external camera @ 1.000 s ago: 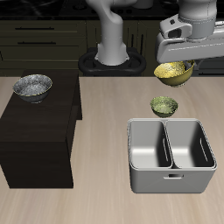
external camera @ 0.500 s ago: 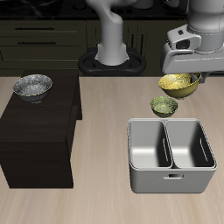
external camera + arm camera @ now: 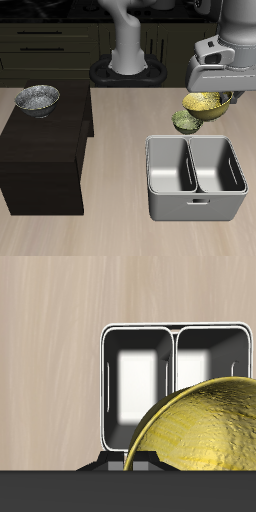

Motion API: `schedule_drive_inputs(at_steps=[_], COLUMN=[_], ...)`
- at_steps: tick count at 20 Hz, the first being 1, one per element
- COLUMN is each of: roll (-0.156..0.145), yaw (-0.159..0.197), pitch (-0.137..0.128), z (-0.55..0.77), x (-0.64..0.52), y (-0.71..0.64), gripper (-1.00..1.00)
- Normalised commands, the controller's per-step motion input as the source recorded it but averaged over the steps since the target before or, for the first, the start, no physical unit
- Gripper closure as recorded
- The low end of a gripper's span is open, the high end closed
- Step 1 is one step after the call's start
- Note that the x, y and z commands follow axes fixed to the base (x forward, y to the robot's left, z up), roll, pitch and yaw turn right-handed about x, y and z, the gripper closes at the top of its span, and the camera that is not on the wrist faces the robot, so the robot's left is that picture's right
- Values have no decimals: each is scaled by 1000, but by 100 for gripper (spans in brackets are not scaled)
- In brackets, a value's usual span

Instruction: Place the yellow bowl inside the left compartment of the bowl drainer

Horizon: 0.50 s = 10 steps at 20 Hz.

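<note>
The tool (image 3: 212, 96) grips the yellow bowl (image 3: 205, 104) by its rim, holding it in the air just behind the bowl drainer (image 3: 195, 207), partly over the green bowl (image 3: 184, 122). The bowl appears rigid, light and rough-walled; a rim grip suits it, though it may tilt. Compared with half a second ago, it hangs lower and nearer the drainer.
</note>
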Motion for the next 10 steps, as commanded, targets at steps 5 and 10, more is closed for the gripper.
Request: schedule_drive_inputs(at_steps=[5,10], roll=[8,13], yaw=[34,8], pitch=[21,40], z=[-324,-282], x=[124,68], y=[80,114], gripper=[100,100])
